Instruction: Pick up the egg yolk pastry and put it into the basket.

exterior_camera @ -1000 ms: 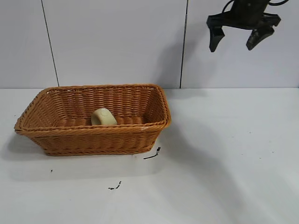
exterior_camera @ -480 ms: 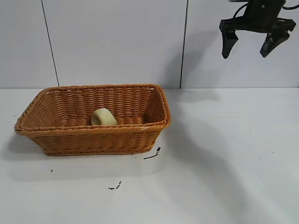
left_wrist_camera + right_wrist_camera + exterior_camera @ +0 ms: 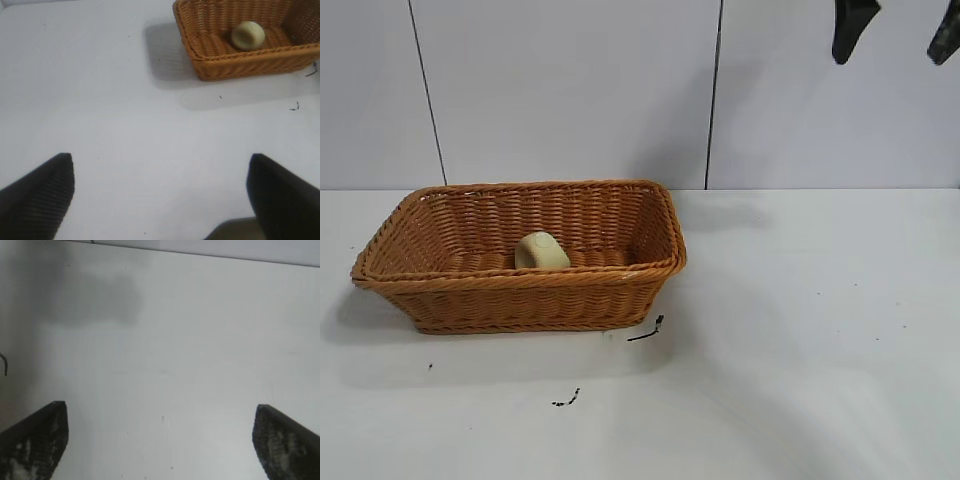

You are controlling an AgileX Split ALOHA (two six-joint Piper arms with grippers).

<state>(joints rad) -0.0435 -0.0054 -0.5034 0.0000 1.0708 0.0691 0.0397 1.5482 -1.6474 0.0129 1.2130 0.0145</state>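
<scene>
Right gripper (image 3: 898,30) way up top right, fingers spread, empty; left gripper (image 3: 160,192) spread too; egg yolk pastry (image 3: 541,251) sitting inside basket (image 3: 620,290).

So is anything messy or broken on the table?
Nothing is broken or spilled. The egg yolk pastry sits inside the basket, which stands level. The only odd bits are small dark scraps lying on the table just in front of the basket. Both grippers are empty, with fingers open.

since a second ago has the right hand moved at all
Yes. The right hand has risen and shifted right, away from the vertical wall seam; only its open fingertips still show at the top edge. The egg yolk pastry stays in the basket.
</scene>
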